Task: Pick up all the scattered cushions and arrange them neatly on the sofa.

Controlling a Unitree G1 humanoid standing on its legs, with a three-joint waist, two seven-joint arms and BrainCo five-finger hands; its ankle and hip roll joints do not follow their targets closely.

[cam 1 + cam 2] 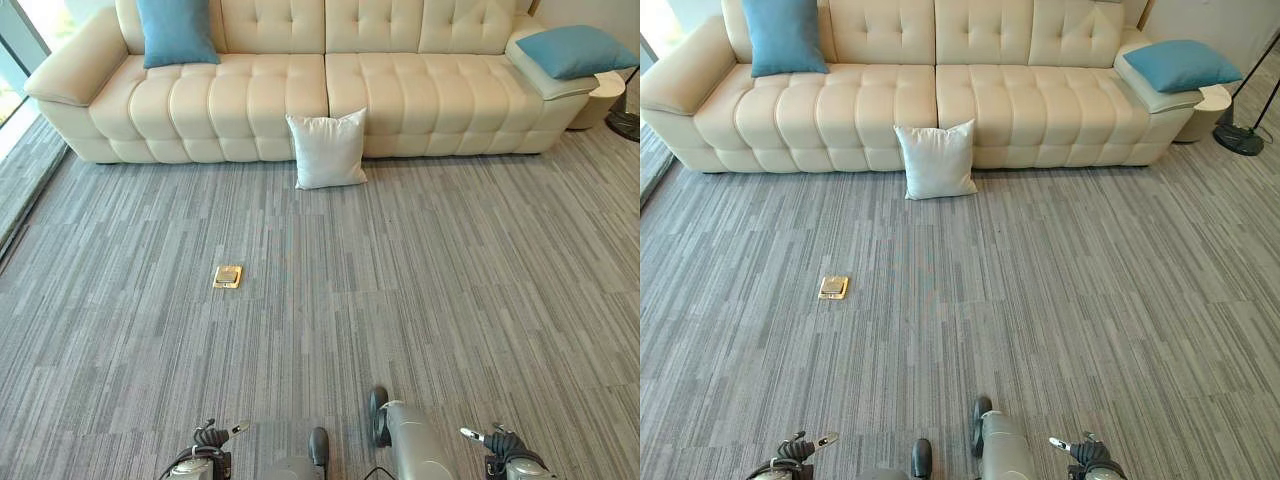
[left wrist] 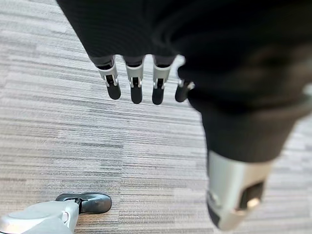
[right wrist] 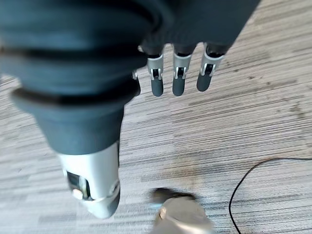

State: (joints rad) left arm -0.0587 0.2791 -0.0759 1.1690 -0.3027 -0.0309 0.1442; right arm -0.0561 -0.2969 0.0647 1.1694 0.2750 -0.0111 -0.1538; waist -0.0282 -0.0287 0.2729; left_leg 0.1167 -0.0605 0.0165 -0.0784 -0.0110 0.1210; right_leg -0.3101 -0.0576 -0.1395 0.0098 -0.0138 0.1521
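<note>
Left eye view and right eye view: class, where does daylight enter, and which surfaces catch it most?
Left eye view: washed-out glare at the window in the top left corner, and the sofa arm beside it is brightest. Right eye view: the white cushion on the carpet is evenly lit, with only a faint shadow at its base.

Grey striped carpet [image 1: 400, 300] laid throughout; brass floor socket [image 1: 227, 277] set left of centre; window [image 1: 15, 60] seen upper left; lamp base [image 1: 1240, 138] placed upper right.

Brass floor plate [image 1: 227, 276] flush in grey carpet [image 1: 450, 300]; lamp base [image 1: 1240, 138] far off to the right.
</note>
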